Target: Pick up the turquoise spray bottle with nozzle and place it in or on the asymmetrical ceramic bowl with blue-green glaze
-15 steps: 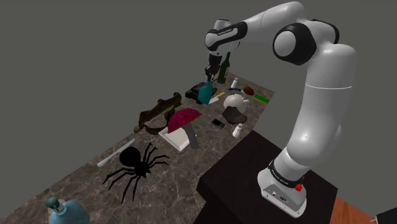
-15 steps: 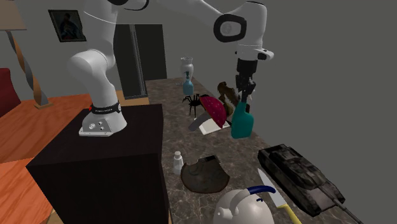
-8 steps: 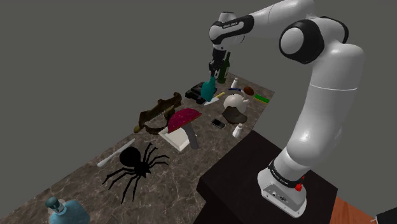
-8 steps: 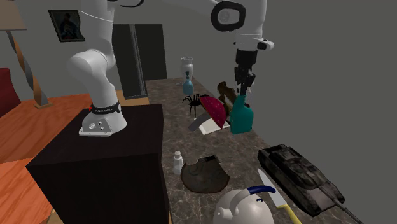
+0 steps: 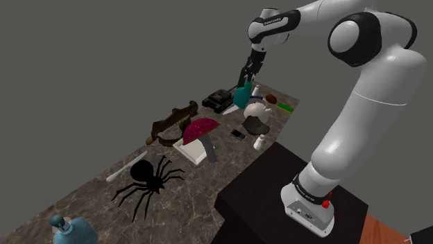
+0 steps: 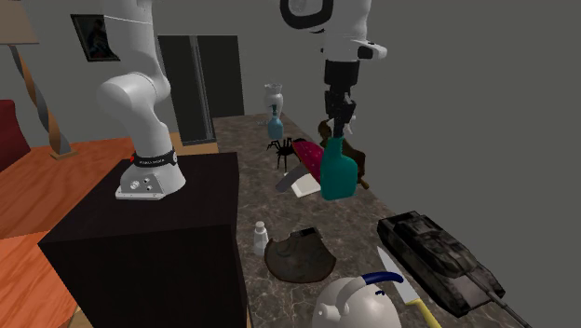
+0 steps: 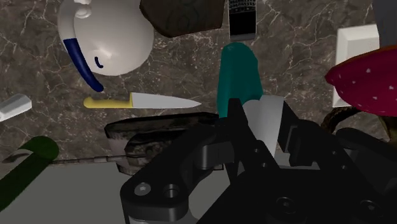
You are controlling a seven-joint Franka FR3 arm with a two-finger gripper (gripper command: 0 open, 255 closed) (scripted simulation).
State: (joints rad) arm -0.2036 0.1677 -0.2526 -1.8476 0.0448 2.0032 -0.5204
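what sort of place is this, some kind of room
Probably a living space in a house. A framed picture hangs on the grey wall, the floor is orange wood, and a long dark stone counter is crowded with household odds and toys.

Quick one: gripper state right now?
Gripper: shut on the teal bottle, gripping it at the top.
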